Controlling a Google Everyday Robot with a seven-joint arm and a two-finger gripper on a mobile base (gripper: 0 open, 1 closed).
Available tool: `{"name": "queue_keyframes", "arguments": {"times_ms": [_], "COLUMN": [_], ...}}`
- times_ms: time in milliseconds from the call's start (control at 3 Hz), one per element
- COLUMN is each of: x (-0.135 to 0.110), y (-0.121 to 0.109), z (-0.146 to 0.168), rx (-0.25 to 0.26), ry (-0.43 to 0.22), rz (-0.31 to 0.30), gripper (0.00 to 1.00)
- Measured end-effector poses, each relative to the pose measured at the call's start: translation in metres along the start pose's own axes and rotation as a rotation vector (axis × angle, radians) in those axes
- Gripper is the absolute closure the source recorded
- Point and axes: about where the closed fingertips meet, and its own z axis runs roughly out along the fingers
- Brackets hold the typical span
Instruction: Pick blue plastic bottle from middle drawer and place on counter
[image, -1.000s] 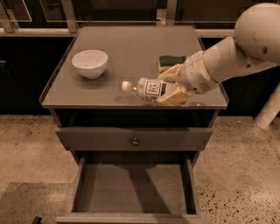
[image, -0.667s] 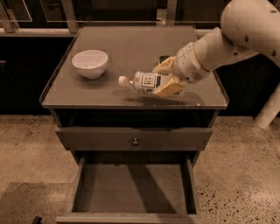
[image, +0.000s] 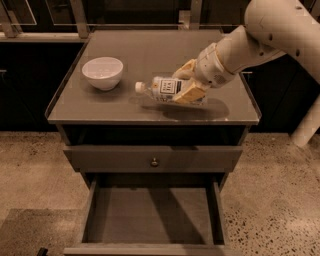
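The blue plastic bottle (image: 162, 89) is seen over the counter (image: 150, 47), near its front middle part, and it is held on its side with the white screw cap turned to the left, toward a white bowl (image: 102, 73) that stands well apart on the left part of the same top. The bottle is small and clear, with only a faint bluish tone, and a white label with dark print is wrapped around its body. The gripper (image: 178, 87) is placed at the bottom end of the bottle, and its two yellowish fingers (image: 186, 68) are loosening around the body, one behind it and one in front. A dark shadow is cast under the bottle, so it is probably held just above the surface, but this cannot be told for sure. The pale arm (image: 250, 42) is reached in from the upper right. Below, a closed drawer front (image: 100, 159) with a small round knob (image: 154, 162) is seen, and under it the middle drawer (image: 150, 217) is pulled out, with its flat grey floor bare
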Motion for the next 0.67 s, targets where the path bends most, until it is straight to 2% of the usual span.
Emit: {"name": "queue_keyframes", "arguments": {"times_ms": [667], "x": [0.0], "y": [0.0], "z": [0.0001], "rx": [0.0], "ry": [0.0], "rz": [0.0], "gripper": [0.34]}}
